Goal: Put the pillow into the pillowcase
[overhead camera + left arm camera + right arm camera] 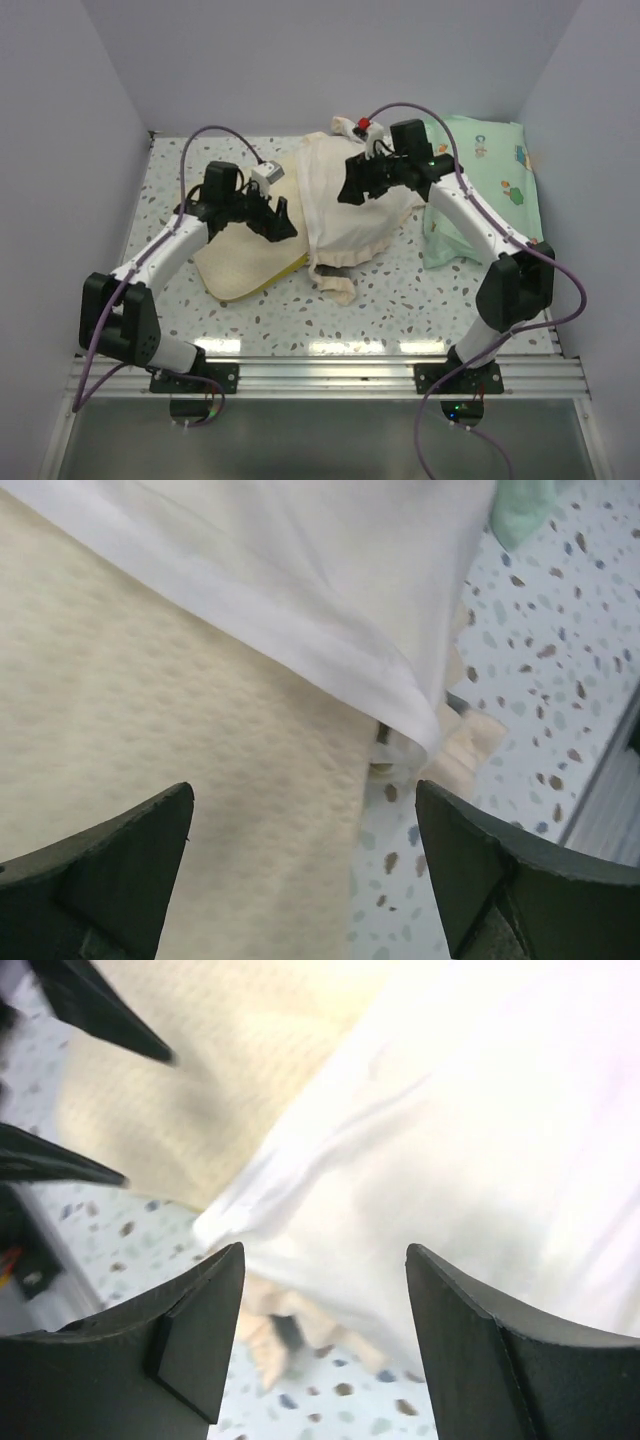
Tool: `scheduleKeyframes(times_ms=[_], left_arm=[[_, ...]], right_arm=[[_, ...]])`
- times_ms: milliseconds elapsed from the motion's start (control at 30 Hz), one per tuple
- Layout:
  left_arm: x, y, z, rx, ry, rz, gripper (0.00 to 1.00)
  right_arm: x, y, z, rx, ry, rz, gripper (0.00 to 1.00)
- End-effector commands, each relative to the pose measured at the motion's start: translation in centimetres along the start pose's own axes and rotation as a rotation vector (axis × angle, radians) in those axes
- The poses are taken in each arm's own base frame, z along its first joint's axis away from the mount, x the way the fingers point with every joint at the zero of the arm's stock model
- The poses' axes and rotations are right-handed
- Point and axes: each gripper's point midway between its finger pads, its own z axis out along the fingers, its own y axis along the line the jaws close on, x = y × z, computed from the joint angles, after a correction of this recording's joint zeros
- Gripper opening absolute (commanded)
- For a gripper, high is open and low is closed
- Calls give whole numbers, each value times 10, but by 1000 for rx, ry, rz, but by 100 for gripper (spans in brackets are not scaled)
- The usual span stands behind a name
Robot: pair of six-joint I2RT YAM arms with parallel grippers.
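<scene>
Worktop [400, 300] state: the pillowcase [345, 228] lies crumpled mid-worktop, cream face up, ruffled trim bunched at its near end. The pillow [240, 262] lies flat on the pillowcase's left side, and its right edge runs beneath the pillowcase's hem. You cannot tell from any view whether that edge is inside the opening or only under the cloth. A mint-green printed cloth lies off the pillowcase's right side; leave it alone.

Left gripper [305, 870]: jaws wide apart, nothing between them. It hovers over the pillow just left of the pillowcase's hem.
Right gripper [325, 1335]: jaws apart, empty. It hovers over the pillowcase's left part, close to the left gripper.

Handling, as a judgement:
- Pillowcase: limp, thin and light. It will likely fold and slide rather than hold a shape. A deep pinch risks catching both layers and shutting the mouth, so take the top layer only, at the hem, and lift to open it.
- Pillow: soft and light, but it looks firm enough to stay flat. The quilted face should give the pads some bite.
- Where to hold the pillow: take it at the edge away from the pillowcase and feed it in. A pinch on the middle of its face would probably bunch it.
- Risk: the pillow may drag the pillowcase along with it, so keep one gripper on the hem while you feed.
</scene>
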Motion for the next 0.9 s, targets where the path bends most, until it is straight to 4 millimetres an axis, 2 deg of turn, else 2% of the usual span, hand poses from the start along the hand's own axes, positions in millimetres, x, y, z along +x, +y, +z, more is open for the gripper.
scheduleKeyframes(times_ms=[0, 33, 67, 100, 133, 167, 200, 233, 267, 300, 333, 367, 400, 467, 500, 533, 567, 600, 633, 667, 700, 733, 767, 800, 833, 867], left_arm=[[-50, 38, -48, -156, -43, 207, 96], [-55, 52, -52, -199, -28, 251, 96], [-55, 74, -54, -247, -16, 241, 96], [-63, 95, -60, -326, -31, 256, 99], [-73, 110, -62, -362, -51, 300, 99], [-67, 131, -59, -374, -29, 293, 100], [-81, 143, -62, -405, -39, 324, 100], [-87, 153, -60, -418, -41, 342, 100], [-82, 173, -55, -415, -36, 314, 100], [-95, 177, -55, -390, -65, 330, 100], [-97, 186, -52, -393, -72, 322, 100], [-92, 204, -42, -388, -65, 301, 100], [-107, 207, -40, -369, -91, 318, 100], [-92, 222, -20, -330, -50, 285, 100], [-99, 227, -17, -331, -59, 295, 100], [-97, 230, -11, -320, -55, 271, 100], [-85, 237, 0, -295, -32, 252, 100], [-88, 238, 4, -275, -34, 259, 100], [-82, 240, 9, -263, -20, 244, 100], [-71, 244, 19, -240, 0, 222, 100], [-71, 243, 24, -217, 1, 224, 100], [-62, 239, 33, -194, 32, 227, 100], [-52, 238, 41, -176, 58, 223, 100], [-45, 232, 46, -152, 80, 230, 100], [-32, 219, 54, -107, 123, 249, 95], [-28, 210, 56, -80, 139, 265, 89]], right_arm=[[-23, -25, -20, 194, -14, -158, 69], [-38, -26, -20, 205, -45, -173, 69], [-37, -40, -8, 236, -25, -163, 69], [-42, -43, -3, 240, -32, -161, 69], [-55, -45, -2, 243, -57, -173, 68], [-57, -48, 3, 245, -52, -177, 68], [-54, -55, 13, 244, -34, -169, 67], [-55, -56, 18, 237, -31, -170, 67], [-53, -58, 21, 235, -28, -164, 67], [-47, -60, 30, 218, -13, -152, 67], [-39, -63, 38, 206, 1, -141, 67], [-31, -63, 45, 200, 18, -130, 67], [-14, -68, 58, 187, 60, -114, 67], [25, -68, 74, 163, 171, -100, 66], [42, -69, 78, 156, 217, -97, 65], [77, -70, 84, 145, 303, -72, 64], [93, -66, 87, 127, 342, -78, 63], [109, -63, 88, 113, 374, -68, 62], [135, -52, 86, 67, 427, -43, 60], [148, -47, 85, 48, 455, -36, 59], [158, -39, 83, 28, 481, -38, 58], [181, -29, 76, -5, 548, -27, 58], [188, -11, 73, -57, 568, -70, 57], [194, -1, 69, -84, 584, -82, 57], [206, 9, 62, -115, 618, -74, 57], [202, 20, 56, -148, 603, -99, 57]])
